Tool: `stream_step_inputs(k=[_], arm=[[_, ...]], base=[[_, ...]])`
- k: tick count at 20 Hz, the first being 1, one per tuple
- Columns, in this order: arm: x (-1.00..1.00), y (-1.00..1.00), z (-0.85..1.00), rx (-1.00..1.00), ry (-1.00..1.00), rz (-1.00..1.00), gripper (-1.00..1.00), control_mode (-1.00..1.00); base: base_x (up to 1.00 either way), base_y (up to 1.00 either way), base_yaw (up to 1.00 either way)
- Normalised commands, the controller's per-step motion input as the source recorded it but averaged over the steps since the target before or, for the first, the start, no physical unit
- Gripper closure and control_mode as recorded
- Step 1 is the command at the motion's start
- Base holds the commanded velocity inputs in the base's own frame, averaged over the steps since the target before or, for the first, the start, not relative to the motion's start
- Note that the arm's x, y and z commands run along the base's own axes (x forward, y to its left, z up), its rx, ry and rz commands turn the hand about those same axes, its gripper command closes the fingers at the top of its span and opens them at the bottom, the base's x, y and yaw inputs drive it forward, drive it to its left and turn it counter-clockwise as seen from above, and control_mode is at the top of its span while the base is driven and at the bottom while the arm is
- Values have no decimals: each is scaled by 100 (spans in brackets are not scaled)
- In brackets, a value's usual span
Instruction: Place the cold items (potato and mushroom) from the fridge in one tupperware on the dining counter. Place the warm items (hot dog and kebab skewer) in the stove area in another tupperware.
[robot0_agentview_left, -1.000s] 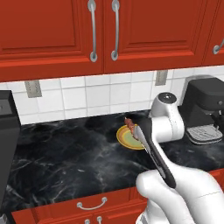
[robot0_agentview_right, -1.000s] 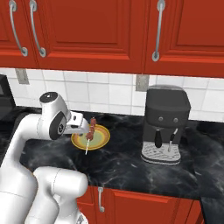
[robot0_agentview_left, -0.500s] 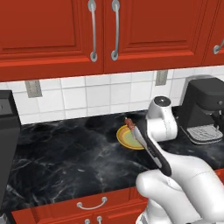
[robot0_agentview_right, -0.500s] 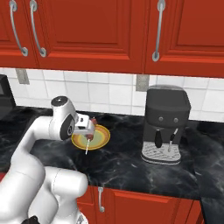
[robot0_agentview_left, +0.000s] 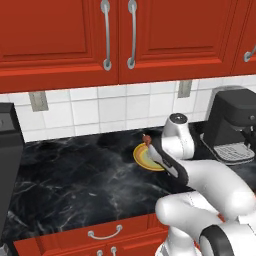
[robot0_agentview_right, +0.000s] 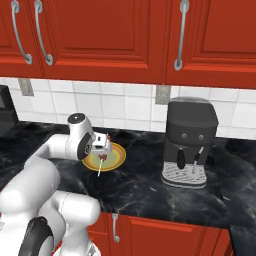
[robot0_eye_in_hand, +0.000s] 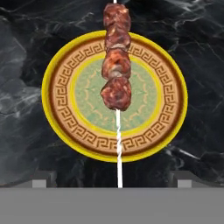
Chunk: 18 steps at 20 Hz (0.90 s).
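— One kebab skewer (robot0_eye_in_hand: 117, 65) on inspection. Describe it.

— Four dark brown chunks of meat are threaded close together on a thin pale stick. The bare stick runs past the plate's rim on one side. It lies across the middle of a round plate (robot0_eye_in_hand: 59, 114), which has a yellow rim, a brown key-pattern band and a green centre.

— Location?

— The plate sits on the black marbled counter (robot0_agentview_left: 75, 180), toward its back edge by the tiled wall, with the coffee machine (robot0_agentview_right: 189, 142) well apart on the same counter.

— State of the gripper?

— The gripper (robot0_eye_in_hand: 113, 180) hangs directly above the plate, jaws spread wide, nothing gripped between them. In the hand view the fingertips (robot0_eye_in_hand: 41, 180) stand either side of the stick's bare end, clear of it.

— What is obscured?

— In the left base view the arm covers the right part of the plate, and only the top piece of meat (robot0_agentview_left: 147, 139) shows. In the right base view the hand covers most of the skewer. The far end of the skewer is cut off at the top of the hand view.
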Motion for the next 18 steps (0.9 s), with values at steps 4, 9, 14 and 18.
stream_step_inputs(k=[4, 9, 14, 18], arm=[[45, 0, -27, 0, 4, 0, -100, -100], [43, 0, -32, 0, 1, 0, -100, -100], [38, 0, -30, 0, 0, 0, -100, -100], [36, 0, -26, 0, 0, 0, -100, -100]], base=[[0, 0, 0], [0, 0, 0], [0, 0, 0], [0, 0, 0]])
